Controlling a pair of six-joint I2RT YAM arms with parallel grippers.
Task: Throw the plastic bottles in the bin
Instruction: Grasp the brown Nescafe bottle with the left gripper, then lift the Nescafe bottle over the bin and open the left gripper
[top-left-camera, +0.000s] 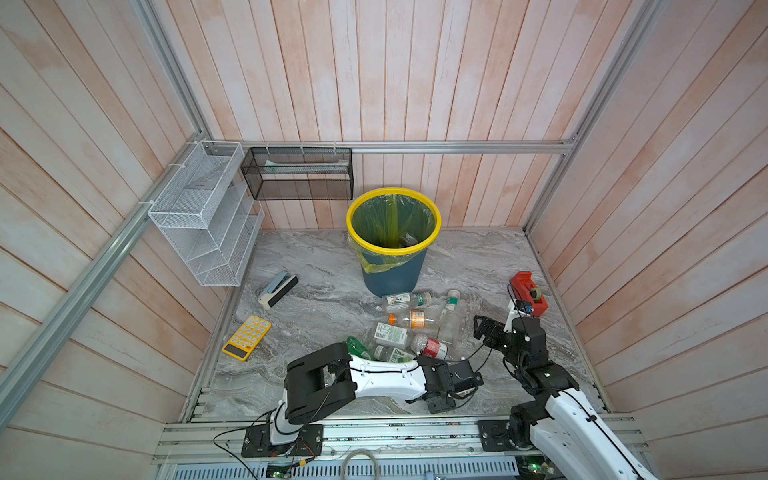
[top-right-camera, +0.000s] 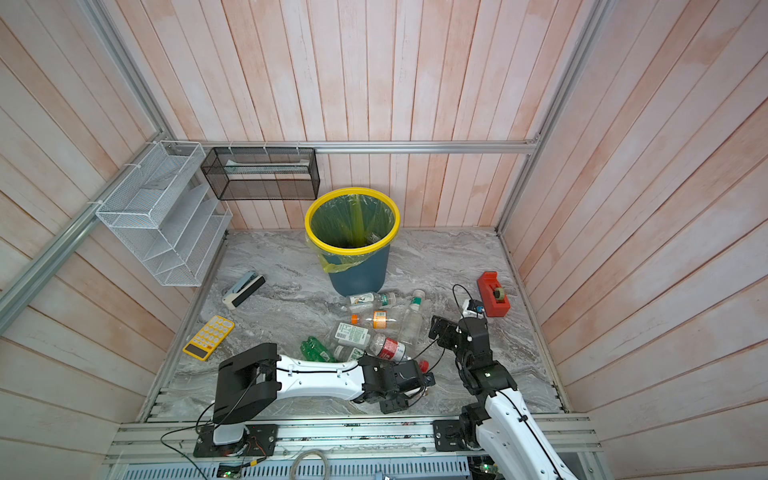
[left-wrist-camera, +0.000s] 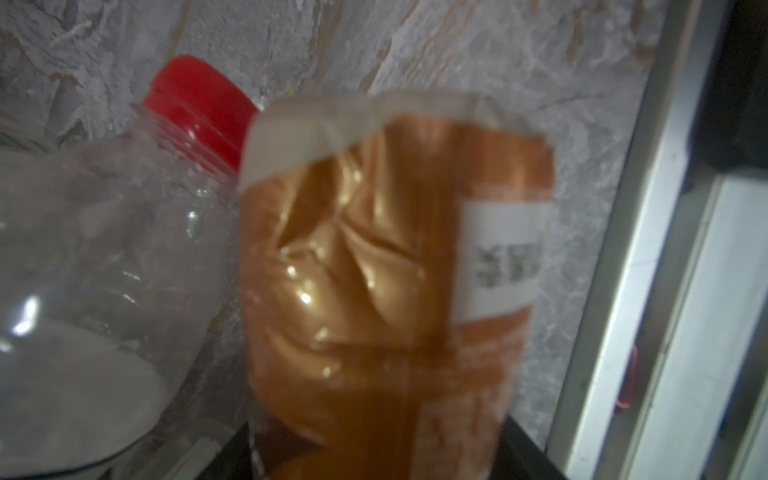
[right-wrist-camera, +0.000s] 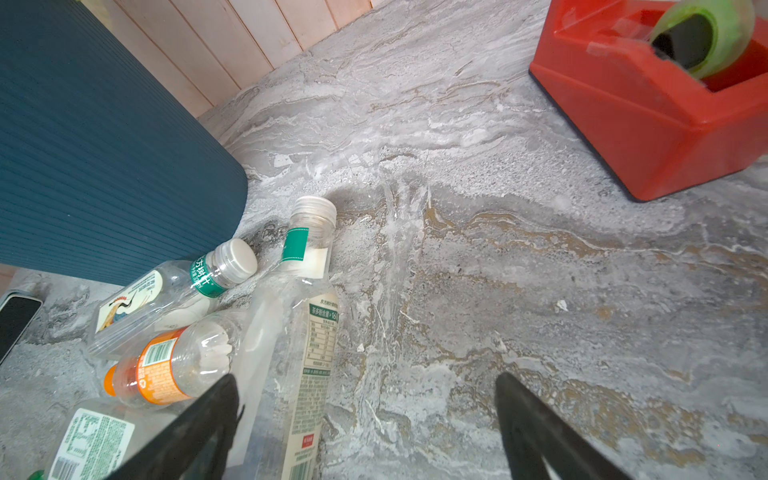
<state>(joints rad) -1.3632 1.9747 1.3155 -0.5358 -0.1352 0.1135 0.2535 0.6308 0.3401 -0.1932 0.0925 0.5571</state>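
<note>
Pink plank walls (top-left-camera: 415, 83) box in a grey marbled table (top-left-camera: 316, 299). The bin (top-left-camera: 392, 276) stands at the far middle, teal with a yellow rim and a greenish liner. The bottles (top-left-camera: 411, 328) lie on their sides in a loose heap just near of it: mostly clear, labels white, orange and red, one green at the left.

The step in hand looks like a pick. The left gripper (top-left-camera: 442, 401) is low at the heap's near edge. Its wrist view is filled by a crumpled brown bottle (left-wrist-camera: 374, 270), blurred and very close, beside a clear red-capped bottle (left-wrist-camera: 104, 249). Whether the jaws are clenched on the brown bottle I cannot tell; they are hidden. The right gripper (right-wrist-camera: 365, 377) hangs released over bare table just right of the heap, nothing between its fingers.

Next, I judge, comes a firm hold on the brown bottle, then a lift high enough to clear the tall rim before letting go.
</note>
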